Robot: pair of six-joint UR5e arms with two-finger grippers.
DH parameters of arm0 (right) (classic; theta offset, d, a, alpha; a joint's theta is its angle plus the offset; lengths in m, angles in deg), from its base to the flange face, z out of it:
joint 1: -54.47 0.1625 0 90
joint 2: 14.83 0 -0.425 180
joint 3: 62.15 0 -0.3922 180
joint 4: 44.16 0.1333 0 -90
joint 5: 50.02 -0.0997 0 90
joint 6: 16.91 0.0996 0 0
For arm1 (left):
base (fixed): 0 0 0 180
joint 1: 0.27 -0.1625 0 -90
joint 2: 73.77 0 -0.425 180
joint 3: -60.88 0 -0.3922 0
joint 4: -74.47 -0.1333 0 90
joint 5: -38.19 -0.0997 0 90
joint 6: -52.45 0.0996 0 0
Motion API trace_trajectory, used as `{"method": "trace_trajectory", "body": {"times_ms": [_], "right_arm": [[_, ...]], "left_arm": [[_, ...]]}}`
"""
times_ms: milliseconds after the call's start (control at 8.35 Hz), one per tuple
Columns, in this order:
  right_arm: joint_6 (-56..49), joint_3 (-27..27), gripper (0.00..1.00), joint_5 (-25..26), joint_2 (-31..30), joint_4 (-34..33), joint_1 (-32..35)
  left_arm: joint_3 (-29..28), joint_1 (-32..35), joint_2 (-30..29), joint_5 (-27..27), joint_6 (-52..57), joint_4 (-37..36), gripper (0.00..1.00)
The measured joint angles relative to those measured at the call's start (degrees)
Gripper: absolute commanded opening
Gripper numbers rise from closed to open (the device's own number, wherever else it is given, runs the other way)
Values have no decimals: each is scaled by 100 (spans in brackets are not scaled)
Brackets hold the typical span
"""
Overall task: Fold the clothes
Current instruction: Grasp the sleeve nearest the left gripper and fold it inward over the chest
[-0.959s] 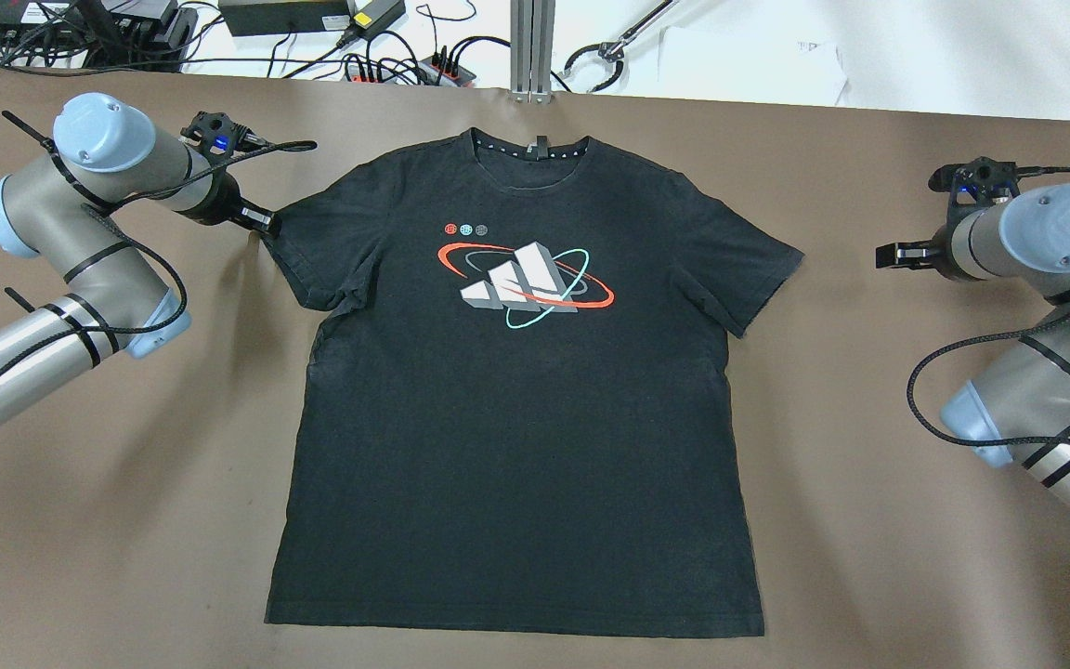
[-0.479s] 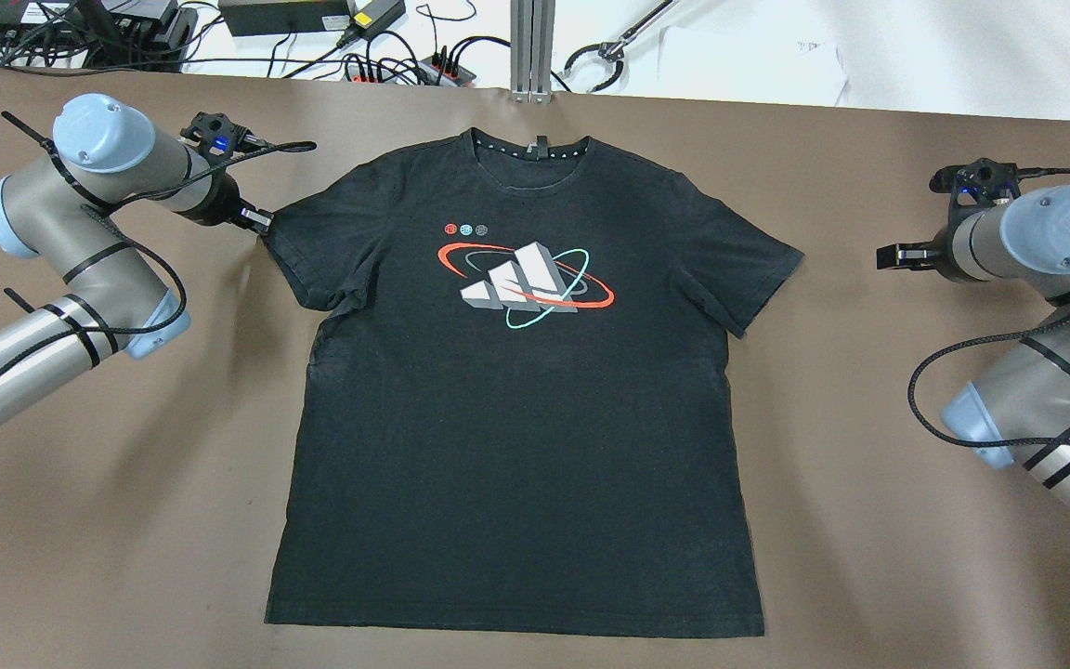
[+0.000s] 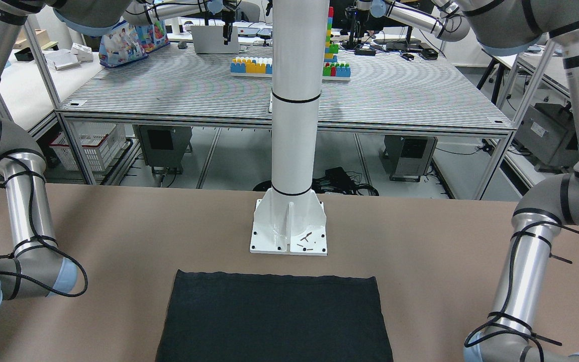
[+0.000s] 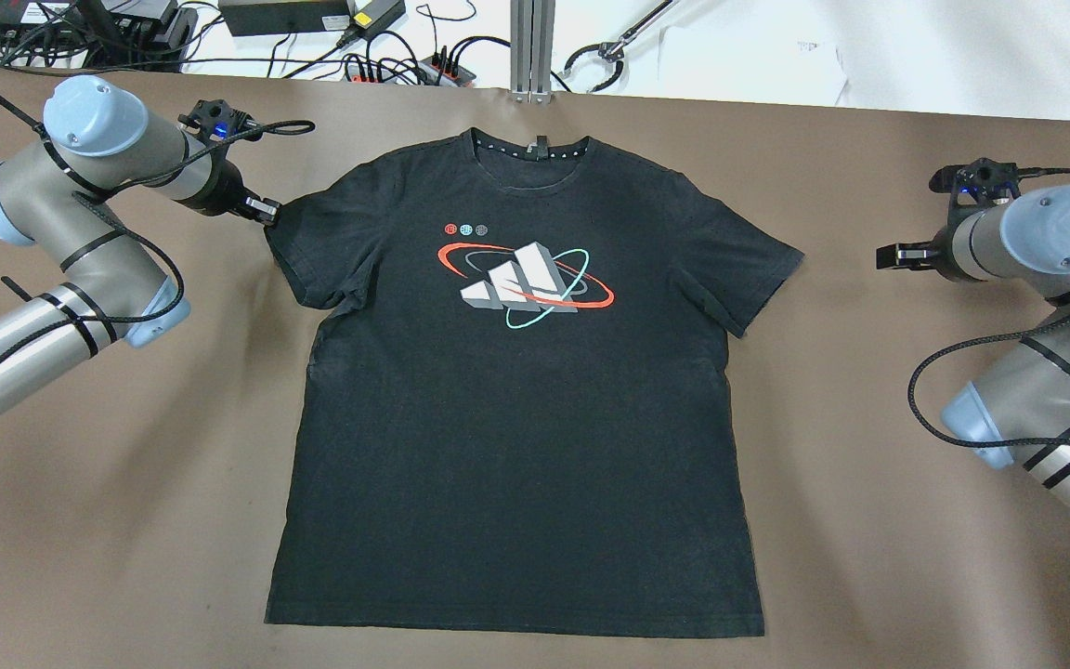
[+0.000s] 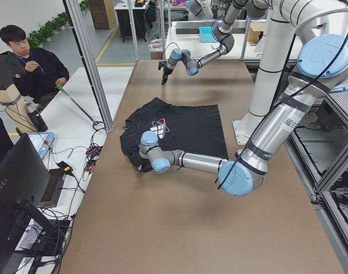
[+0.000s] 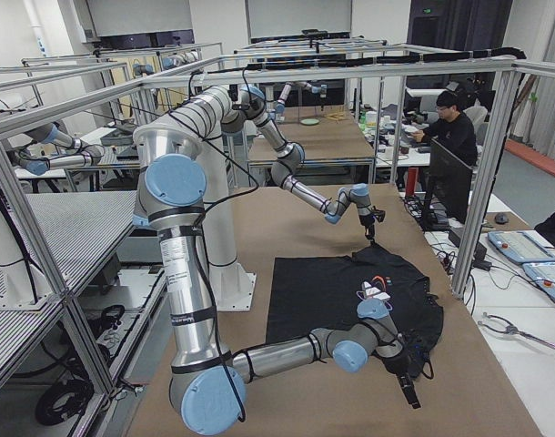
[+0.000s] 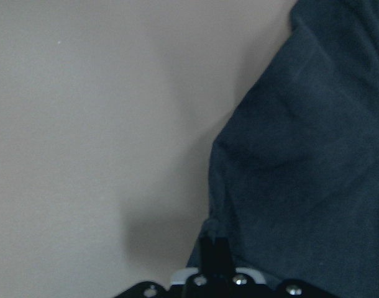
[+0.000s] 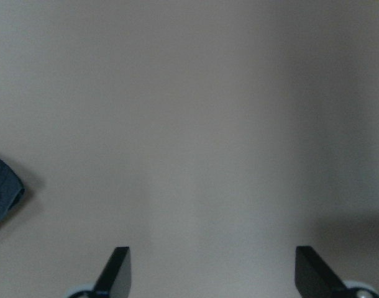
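The clothes are one black T-shirt (image 4: 516, 418) with a red, white and teal logo, lying flat and face up on the brown table. Its lower part shows in the front-facing view (image 3: 274, 317). My left gripper (image 4: 267, 214) is shut on the edge of the shirt's left sleeve; in the left wrist view (image 7: 215, 245) the closed fingers sit on the sleeve hem (image 7: 301, 155). My right gripper (image 4: 880, 255) is open and empty over bare table, apart from the right sleeve. The right wrist view (image 8: 211, 273) shows only the sleeve tip (image 8: 2, 189).
A white pole on a base plate (image 3: 289, 229) stands just behind the shirt's hem. Cables and power strips (image 4: 386, 65) lie beyond the table's far edge. An operator (image 5: 31, 63) sits past the far side. Brown table (image 4: 869, 465) surrounds the shirt.
My left gripper has moved a little up and toward the far edge, and the sleeve edge has gone with it. The right arm has not moved.
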Motion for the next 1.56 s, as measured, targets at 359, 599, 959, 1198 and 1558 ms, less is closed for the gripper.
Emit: {"method": "trace_trajectory", "body": {"times_ms": [359, 599, 959, 1198, 1558], "right_arm": [[5, -3, 94, -2, 0, 32, -14], [8, -9, 94, -2, 0, 45, -23], [9, -11, 94, -2, 0, 49, -33], [12, -8, 94, -2, 0, 49, -39], [9, 2, 94, 4, 7, 37, -57]], "left_arm": [[571, 35, -72, 248, -995, -75, 0], [746, 6, -381, 232, -1554, -447, 0], [779, -413, -1088, -233, -2210, -1125, 0], [750, -913, -1384, -794, -2539, -1370, 0], [462, -1499, -1676, -1567, -2837, -1431, 96]]}}
